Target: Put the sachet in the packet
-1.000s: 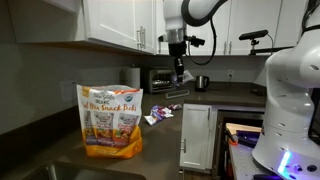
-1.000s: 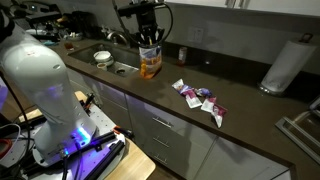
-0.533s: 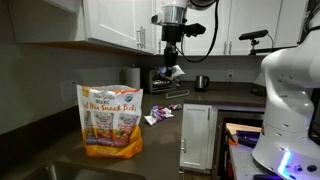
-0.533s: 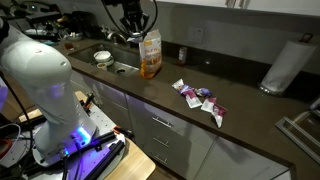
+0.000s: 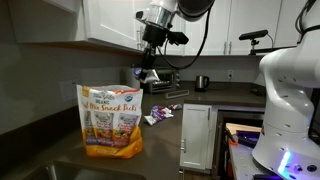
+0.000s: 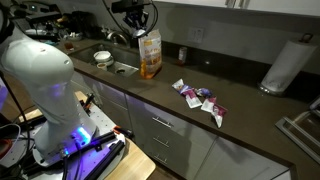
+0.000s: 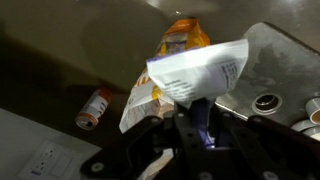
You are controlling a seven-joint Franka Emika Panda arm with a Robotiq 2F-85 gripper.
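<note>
Gripper [image 5: 150, 68] clamped on sachet [image 5: 141, 75], hanging in air above packet [image 5: 110, 120], just over its top right corner. Wrist view: sachet [image 7: 195, 75] crumpled between the jaws, packet [image 7: 180, 38] orange bottom peeking out behind it. Spare sachets [image 6: 200, 100] lying on counter [image 6: 250, 115], well apart from packet [image 6: 150, 55].

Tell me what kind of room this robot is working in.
Most likely a kitchen: white wall cabinets, a dark countertop with a sink set into it, and a paper towel roll standing on it.
</note>
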